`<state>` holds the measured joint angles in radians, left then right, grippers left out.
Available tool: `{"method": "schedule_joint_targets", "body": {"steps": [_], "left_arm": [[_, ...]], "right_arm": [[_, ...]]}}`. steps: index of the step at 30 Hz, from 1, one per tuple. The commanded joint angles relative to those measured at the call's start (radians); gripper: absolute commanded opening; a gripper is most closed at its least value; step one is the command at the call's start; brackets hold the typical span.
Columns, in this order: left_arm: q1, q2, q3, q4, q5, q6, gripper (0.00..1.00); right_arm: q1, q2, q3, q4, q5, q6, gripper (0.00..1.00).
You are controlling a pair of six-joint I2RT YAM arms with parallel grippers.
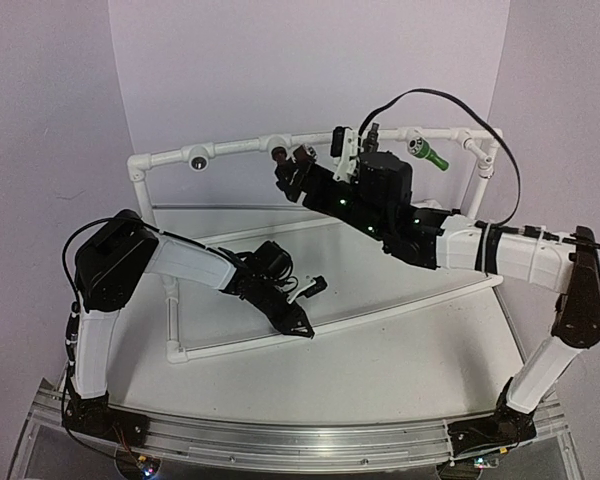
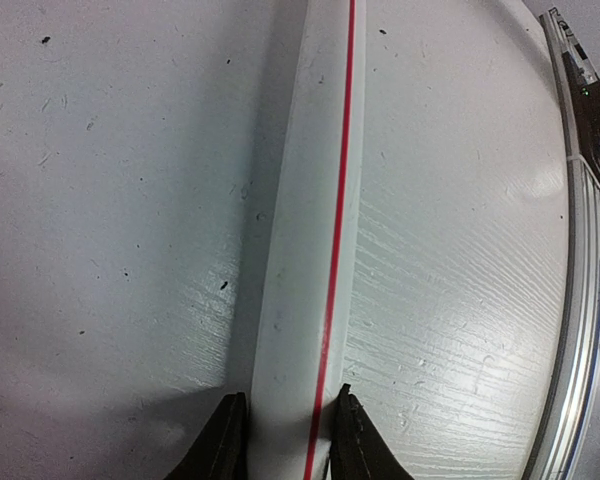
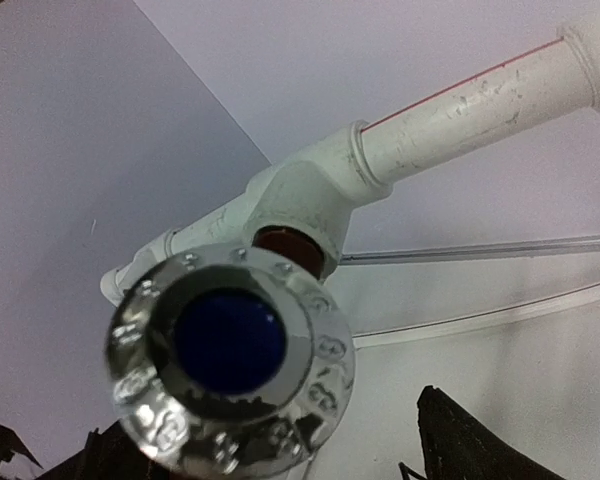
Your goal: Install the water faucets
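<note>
Left gripper (image 2: 288, 445): down at 7 o'clock on the table (image 2: 100, 200), jaws clenched on the near pipe (image 2: 300, 200), one finger on each side of it.
Right gripper (image 3: 280, 440): up at 12 o'clock, jaws released and spread wide either side of the reddish-brown faucet (image 3: 230, 345).
Reddish-brown faucet: seated in its tee socket (image 3: 300, 195), silvery mouth facing us.
Black faucet (image 1: 197, 160): 11 o'clock, on the back rail (image 1: 240, 147).
Green faucet (image 1: 427, 155): 1 o'clock, same rail.
</note>
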<state>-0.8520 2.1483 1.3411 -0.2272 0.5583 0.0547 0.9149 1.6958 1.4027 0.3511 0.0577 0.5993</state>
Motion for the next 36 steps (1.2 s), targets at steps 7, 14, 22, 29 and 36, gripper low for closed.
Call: {"method": "schedule_joint_targets", "body": {"steps": [7,14,22,29,36], "left_arm": [[-0.01,0.156,-0.07,-0.173,-0.168,-0.085,0.01],[-0.012,0.164,-0.069,-0.175,-0.173,-0.085,0.01],[-0.013,0.171,-0.064,-0.177,-0.18,-0.084,0.01],[-0.014,0.164,-0.067,-0.18,-0.179,-0.084,0.01],[-0.015,0.161,-0.068,-0.181,-0.176,-0.083,0.01]], "right_arm": [[0.128,-0.162,-0.019,-0.235,0.036,-0.694,0.89],[0.301,-0.146,0.016,-0.329,0.269,-1.549,0.97],[0.295,0.008,0.186,-0.212,0.578,-2.105,0.98],[0.209,0.128,0.294,-0.148,0.652,-2.197,0.93],[0.163,0.209,0.36,-0.12,0.687,-2.126,0.73]]}}
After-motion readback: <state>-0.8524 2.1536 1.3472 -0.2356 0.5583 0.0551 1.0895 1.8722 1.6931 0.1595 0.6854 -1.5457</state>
